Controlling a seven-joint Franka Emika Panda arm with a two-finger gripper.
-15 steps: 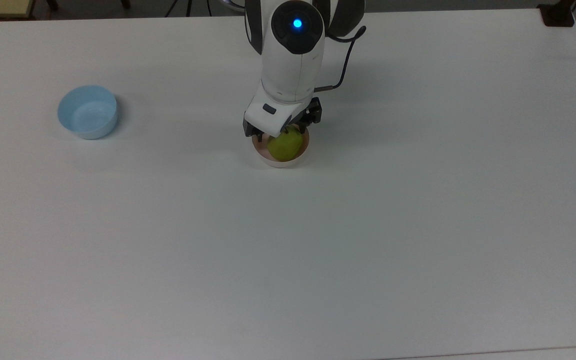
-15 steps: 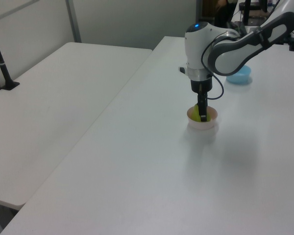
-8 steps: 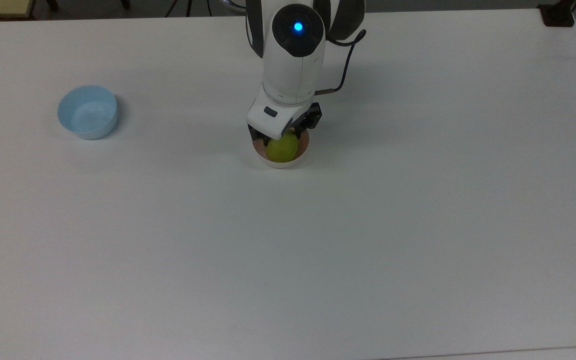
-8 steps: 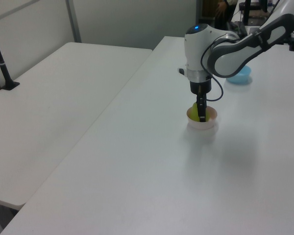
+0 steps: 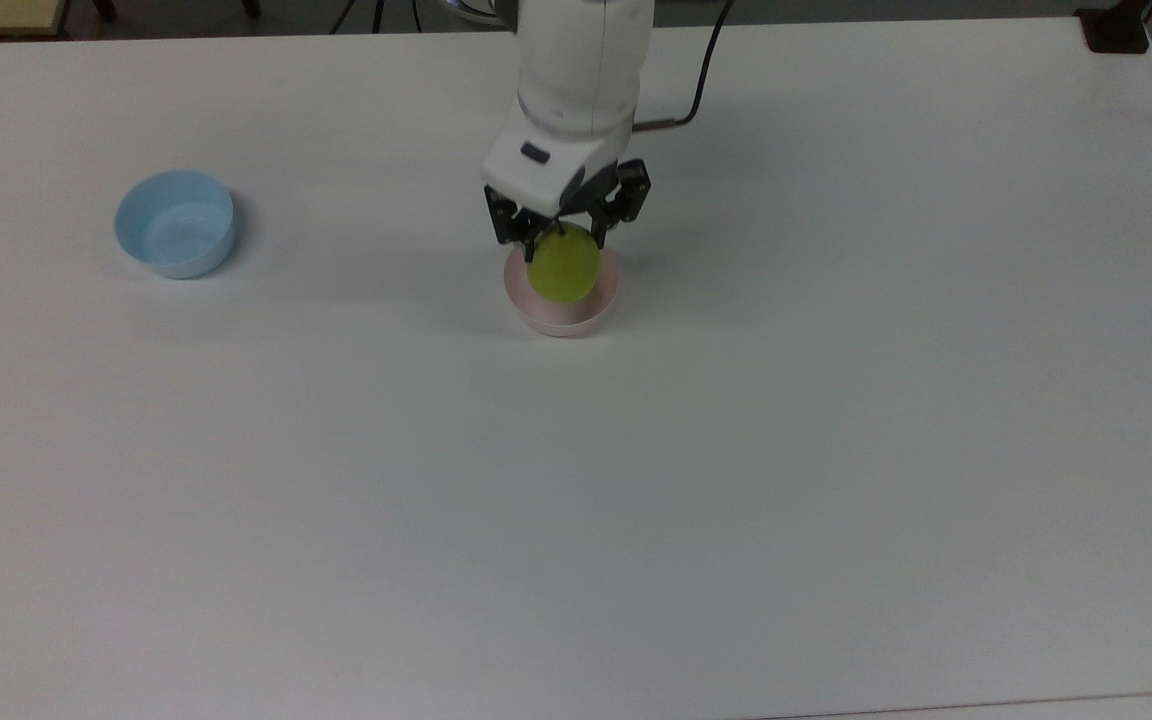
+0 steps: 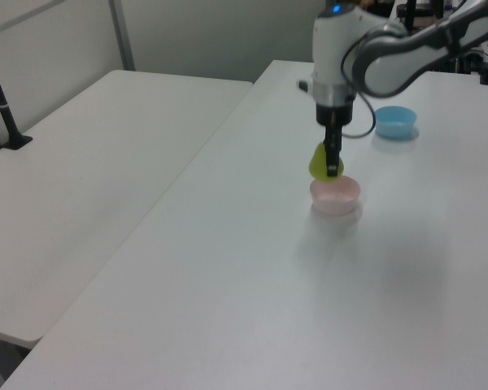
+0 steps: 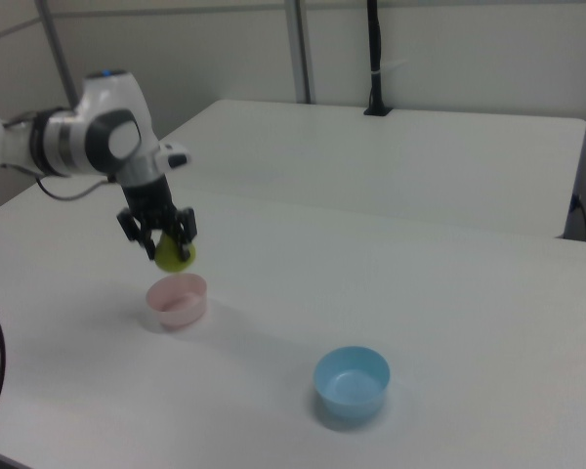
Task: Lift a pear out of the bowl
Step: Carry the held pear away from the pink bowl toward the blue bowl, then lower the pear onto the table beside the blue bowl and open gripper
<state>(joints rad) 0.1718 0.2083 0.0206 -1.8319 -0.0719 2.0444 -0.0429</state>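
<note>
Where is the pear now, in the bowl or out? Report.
Out. The gripper holds the pear in the air, clear above the pink bowl, which looks empty.

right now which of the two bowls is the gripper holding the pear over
The pale pink bowl. The gripper holds the pear lifted just above it, while the light blue bowl sits well apart on the table, empty.

My arm [image 5: 581,70] is glossy white, my jaws black. The pear [image 5: 563,268] I'm gripping is plain yellow-green. The bowl [image 5: 563,312] is pale pink inside and outside. The other bowl [image 5: 175,223] is light blue all over. The surface [image 5: 636,480] is unpatterned white, and the cable [image 5: 701,75] is black.
</note>
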